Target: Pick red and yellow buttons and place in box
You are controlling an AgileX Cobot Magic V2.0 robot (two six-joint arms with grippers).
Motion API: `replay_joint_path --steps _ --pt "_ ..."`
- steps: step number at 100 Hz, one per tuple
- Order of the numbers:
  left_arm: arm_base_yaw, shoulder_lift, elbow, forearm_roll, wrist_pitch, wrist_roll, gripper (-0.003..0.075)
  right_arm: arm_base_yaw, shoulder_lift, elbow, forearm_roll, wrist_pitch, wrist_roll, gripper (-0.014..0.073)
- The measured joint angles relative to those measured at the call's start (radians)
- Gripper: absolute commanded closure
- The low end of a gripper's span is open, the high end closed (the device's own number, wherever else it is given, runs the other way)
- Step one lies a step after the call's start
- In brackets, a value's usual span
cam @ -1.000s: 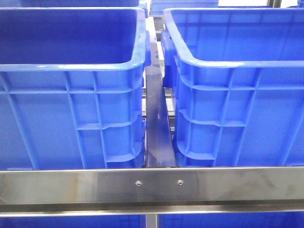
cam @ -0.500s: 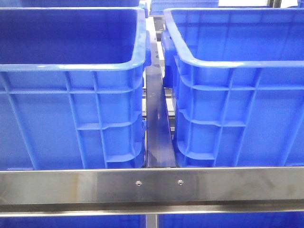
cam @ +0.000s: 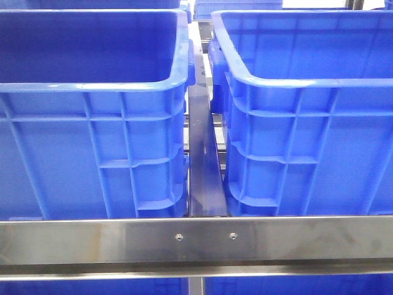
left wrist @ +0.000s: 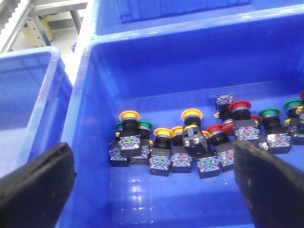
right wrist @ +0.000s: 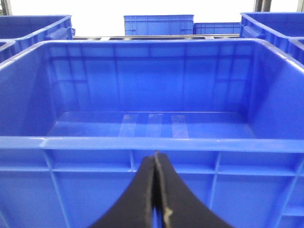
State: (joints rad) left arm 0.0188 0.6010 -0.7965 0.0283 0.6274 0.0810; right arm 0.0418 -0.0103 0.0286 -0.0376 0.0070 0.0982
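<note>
Descent is advised onto the yellow button (left wrist: pixel 129 117) left of centre in the frame, left gripper (left wrist: pixel 154 183) spread wide and empty; right gripper (right wrist: pixel 155 190) is clenched, holding nothing

Two big blue crates are sitting side by side in front of me. The left crate (cam: pixel 92 123) is showing its ribbed near wall and a shadowed inside. The right crate (cam: pixel 307 123) is standing just beside it, with a narrow gap between them where a dark metal strip (cam: pixel 202 166) is running away from me. A shiny steel rail (cam: pixel 196 241) is crossing in front of both, with two small screws (cam: pixel 206 236) near its middle. More blue crates (cam: pixel 236 7) are peeking out behind.
</note>
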Motion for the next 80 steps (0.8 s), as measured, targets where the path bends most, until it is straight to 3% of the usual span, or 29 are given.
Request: replay_joint_path --steps 39,80 --pt "-0.139 0.302 -0.126 -0.069 0.072 -0.007 0.0100 0.000 0.000 0.000 0.000 0.000 0.000 0.0662" --pt "-0.310 0.726 -0.316 -0.022 0.075 -0.143 0.0101 0.000 0.000 0.000 0.000 0.000 0.000 0.0662"
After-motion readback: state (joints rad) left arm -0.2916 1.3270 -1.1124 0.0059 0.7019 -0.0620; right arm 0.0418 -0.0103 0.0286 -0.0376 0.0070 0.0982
